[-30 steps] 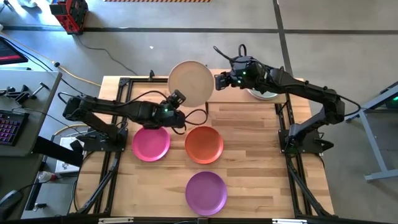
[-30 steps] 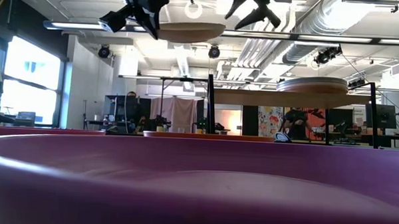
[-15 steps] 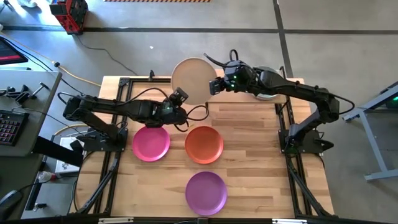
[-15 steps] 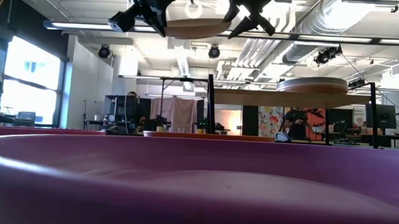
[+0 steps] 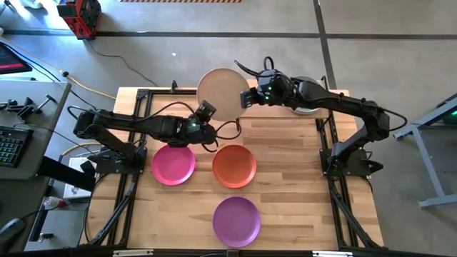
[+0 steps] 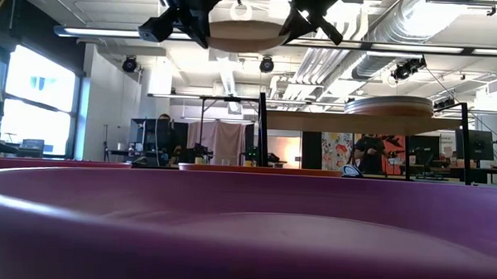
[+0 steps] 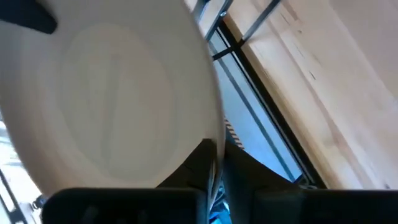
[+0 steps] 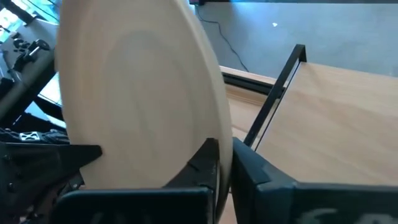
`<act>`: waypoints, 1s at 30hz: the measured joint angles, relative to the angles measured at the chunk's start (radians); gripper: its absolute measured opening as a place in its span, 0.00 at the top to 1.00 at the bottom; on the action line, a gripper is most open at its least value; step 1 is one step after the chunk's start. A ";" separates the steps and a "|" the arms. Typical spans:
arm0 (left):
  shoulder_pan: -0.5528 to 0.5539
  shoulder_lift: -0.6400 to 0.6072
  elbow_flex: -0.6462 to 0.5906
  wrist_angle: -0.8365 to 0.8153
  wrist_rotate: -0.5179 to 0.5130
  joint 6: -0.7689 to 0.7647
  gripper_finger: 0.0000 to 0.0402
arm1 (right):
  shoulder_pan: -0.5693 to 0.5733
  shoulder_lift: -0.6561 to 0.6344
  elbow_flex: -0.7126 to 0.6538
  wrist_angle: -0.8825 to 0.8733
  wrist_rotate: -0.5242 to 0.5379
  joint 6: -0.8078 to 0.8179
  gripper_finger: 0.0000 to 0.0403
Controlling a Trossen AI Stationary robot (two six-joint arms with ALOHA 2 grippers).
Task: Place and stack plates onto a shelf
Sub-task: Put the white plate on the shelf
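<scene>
High view: beige plate (image 5: pixel 222 92) held aloft over the far edge of the desk (image 5: pixel 293 178), mostly to the left of the shelf. Left pincer (image 5: pixel 208 123) pinching the plate's near rim; right pincer (image 5: pixel 246 98) pinching its right rim. Stack of plates (image 5: pixel 305 107) on the shelf's right end, mostly hidden under the right arm. Magenta plate (image 5: pixel 173 164) and orange plate (image 5: pixel 234 165) side by side at mid-desk, apart from each other; purple plate (image 5: pixel 236 220) nearer, close to the near edge.

Low view: purple plate (image 6: pixel 245 230) filling the near ground. Beige plate (image 6: pixel 242 34) level and high, with the left pincer (image 6: pixel 190 21) on its left rim and the right pincer (image 6: pixel 296 21) on its right. Shelf (image 6: pixel 365 123) on black posts at right, stack of plates (image 6: pixel 388 105) resting on it. Orange plate (image 6: pixel 256 170) just showing behind the purple rim. People far off in the room behind.

Left wrist view: left pincer (image 7: pixel 214 171) pressed onto the rim of the beige plate (image 7: pixel 106 106); desk (image 7: pixel 323 81) and black frame beyond.

Right wrist view: right pincer (image 8: pixel 222 168) clamped on the rim of the beige plate (image 8: pixel 137 93), fingers (image 8: pixel 202 163) on either face; desk (image 8: pixel 323 118) beyond.
</scene>
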 joint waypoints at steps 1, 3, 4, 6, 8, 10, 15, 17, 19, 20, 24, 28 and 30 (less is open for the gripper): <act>0.000 -0.001 0.000 0.001 0.001 -0.012 0.94 | 0.000 0.000 0.000 0.001 -0.001 -0.001 0.99; 0.000 -0.002 0.000 -0.002 0.021 -0.049 0.91 | 0.000 0.000 0.000 0.000 -0.001 0.008 0.98; 0.000 -0.002 0.000 -0.004 0.039 -0.072 0.89 | -0.001 0.000 0.000 -0.004 -0.002 0.011 0.98; 0.000 -0.002 0.000 -0.003 0.059 -0.114 0.85 | -0.003 0.000 0.000 -0.004 -0.008 0.011 0.99; 0.000 -0.002 0.000 -0.003 0.061 -0.159 0.80 | -0.005 0.000 0.000 -0.008 -0.011 0.011 0.99; 0.000 -0.002 0.000 -0.002 0.062 -0.223 0.75 | -0.008 0.000 0.000 -0.014 -0.014 0.014 0.99; -0.015 -0.003 0.000 -0.003 -0.017 -0.435 0.67 | -0.029 0.000 0.000 -0.044 -0.013 0.013 1.00; -0.026 -0.007 0.000 -0.003 -0.063 -0.509 0.65 | -0.044 -0.003 0.000 -0.063 -0.014 0.006 1.00; -0.033 -0.007 0.000 -0.003 -0.082 -0.599 0.65 | -0.065 -0.010 0.000 -0.091 -0.013 -0.001 1.00; -0.037 -0.007 0.000 -0.004 -0.082 -0.645 0.65 | -0.077 -0.015 0.000 -0.095 -0.012 -0.005 1.00; -0.043 -0.011 0.000 -0.011 -0.084 -0.757 0.67 | -0.133 -0.040 0.000 -0.111 -0.010 -0.024 1.00; -0.042 -0.011 0.000 -0.014 -0.096 -0.825 0.67 | -0.200 -0.048 0.000 -0.121 -0.011 -0.051 1.00; -0.034 -0.011 0.000 -0.014 -0.102 -0.846 0.67 | -0.234 -0.050 0.000 -0.140 -0.013 -0.070 1.00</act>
